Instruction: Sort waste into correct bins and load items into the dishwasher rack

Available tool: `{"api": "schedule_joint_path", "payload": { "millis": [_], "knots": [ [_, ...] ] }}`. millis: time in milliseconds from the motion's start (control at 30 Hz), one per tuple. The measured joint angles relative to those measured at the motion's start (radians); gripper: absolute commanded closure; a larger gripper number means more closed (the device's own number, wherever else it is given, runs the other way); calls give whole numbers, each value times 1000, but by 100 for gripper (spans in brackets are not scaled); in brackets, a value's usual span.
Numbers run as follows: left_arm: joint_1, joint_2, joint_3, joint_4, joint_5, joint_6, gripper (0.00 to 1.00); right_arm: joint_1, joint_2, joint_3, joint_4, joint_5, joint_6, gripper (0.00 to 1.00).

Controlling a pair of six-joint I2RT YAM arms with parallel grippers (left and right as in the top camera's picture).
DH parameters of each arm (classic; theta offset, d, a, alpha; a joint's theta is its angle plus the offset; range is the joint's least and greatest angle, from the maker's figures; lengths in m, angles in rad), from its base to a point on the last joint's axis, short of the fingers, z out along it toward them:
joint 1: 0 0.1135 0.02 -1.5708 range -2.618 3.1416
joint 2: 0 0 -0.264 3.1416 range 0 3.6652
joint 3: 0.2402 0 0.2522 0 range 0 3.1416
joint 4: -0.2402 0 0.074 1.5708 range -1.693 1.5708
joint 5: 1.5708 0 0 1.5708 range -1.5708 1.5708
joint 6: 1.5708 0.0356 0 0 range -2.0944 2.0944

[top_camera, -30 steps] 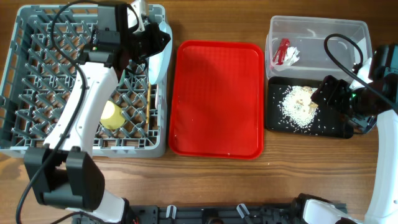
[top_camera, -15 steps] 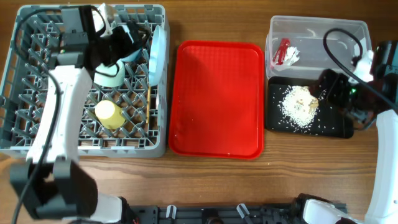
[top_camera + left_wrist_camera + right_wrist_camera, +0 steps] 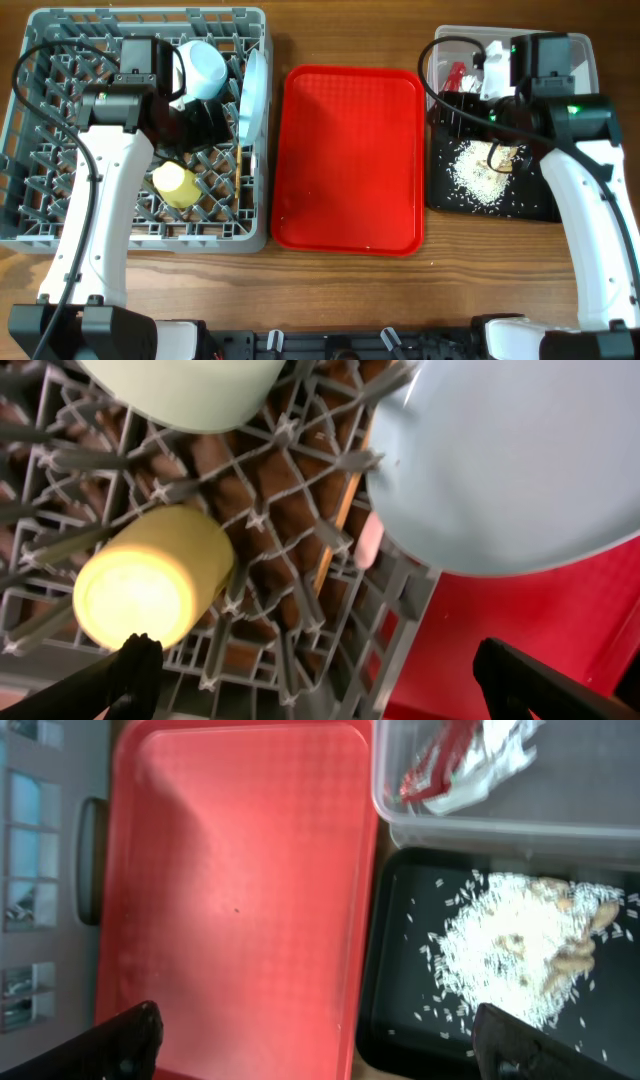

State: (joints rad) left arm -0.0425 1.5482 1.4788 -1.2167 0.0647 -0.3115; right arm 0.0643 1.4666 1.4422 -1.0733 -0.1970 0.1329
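Rack [image 3: 22, 130] is holding cup [image 3: 175, 185], bowl [image 3: 200, 68], plate [image 3: 253, 95]; left gripper [image 3: 318, 670] and right gripper [image 3: 315, 1035] are hovering spread wide, empty.

Red serving tray [image 3: 240, 890] fills left and centre. Upper right — clear tub [image 3: 600, 820] w/ red wrapper [image 3: 430, 770] & white paper [image 3: 505, 740] inside. Lower right — black tray [image 3: 395, 1010] w/ rice scraps [image 3: 500, 955]. Right gripper [image 3: 320, 1050] spread wide, fingertips [image 3: 125, 1040] at bottom edge.
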Motion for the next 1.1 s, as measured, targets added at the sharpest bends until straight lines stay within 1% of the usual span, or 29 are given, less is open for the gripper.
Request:
{"api": "schedule_joint_path", "payload": {
  "millis": [67,100,200,400,533,633,800,900,1100],
  "knots": [
    [-5,-5,-4,-23,-1,3,0,0,-8,0,-11,24,9,0],
    [-12,-22,-23,-11,-4,11,0,0,-16,-1,-12,35,12,0],
    [-45,-145,-155,66,-8,19,0,0,-135,-89,42,77,19,0],
    [-97,-548,-439,268,-6,71,0,0,-498,-310,143,127,40,0],
    [-115,-800,-586,301,1,93,0,0,-695,-416,141,174,65,0],
    [-115,-933,-631,294,4,94,0,0,-780,-432,106,191,75,0],
    [-115,-1034,-635,294,4,95,0,0,-815,-433,79,201,79,0],
    [-115,-1040,-635,287,4,95,0,0,-810,-434,79,202,79,0],
    [-115,-1040,-639,217,4,98,0,0,-790,-435,78,202,79,0]
  ]
}}
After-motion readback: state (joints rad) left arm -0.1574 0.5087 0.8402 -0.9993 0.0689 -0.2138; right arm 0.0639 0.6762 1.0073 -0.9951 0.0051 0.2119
